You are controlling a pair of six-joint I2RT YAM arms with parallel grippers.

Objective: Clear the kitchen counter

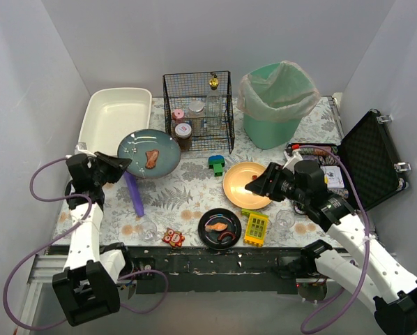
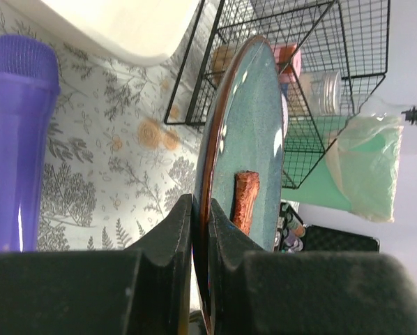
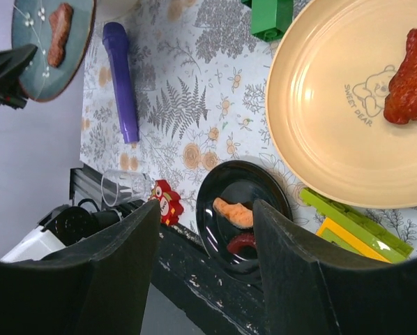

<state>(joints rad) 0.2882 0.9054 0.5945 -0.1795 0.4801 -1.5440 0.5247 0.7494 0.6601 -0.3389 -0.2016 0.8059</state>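
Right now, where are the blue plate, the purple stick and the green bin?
blue plate (image 1: 165, 148), top view, bare glaze right of the food.
purple stick (image 1: 134, 194), top view, middle of its shaft.
green bin (image 1: 268, 132), top view, front wall below the bag.

The table (image 1: 187, 192) is a wide flat top under white cloth printed with grey-beige leaves and flowers, with a scuffed black front edge. Along its back stand a white rectangular plastic tub (image 1: 111, 115) at the left, a black wire cage (image 1: 198, 112) in the middle and a green plastic bin (image 1: 268, 129) lined with a pale bag at the right. A purple plastic cylinder (image 1: 134, 193) lies left of centre, a green toy block (image 1: 216, 165) sits near the middle, and a cream round plate (image 1: 238, 183) is just right of it. Near the front edge sit a clear drinking glass (image 1: 148, 230), a red owl toy (image 1: 173, 238), a small black round plate (image 1: 203, 234), a yellow gridded toy (image 1: 256, 227) and a second clear glass (image 1: 285, 218)
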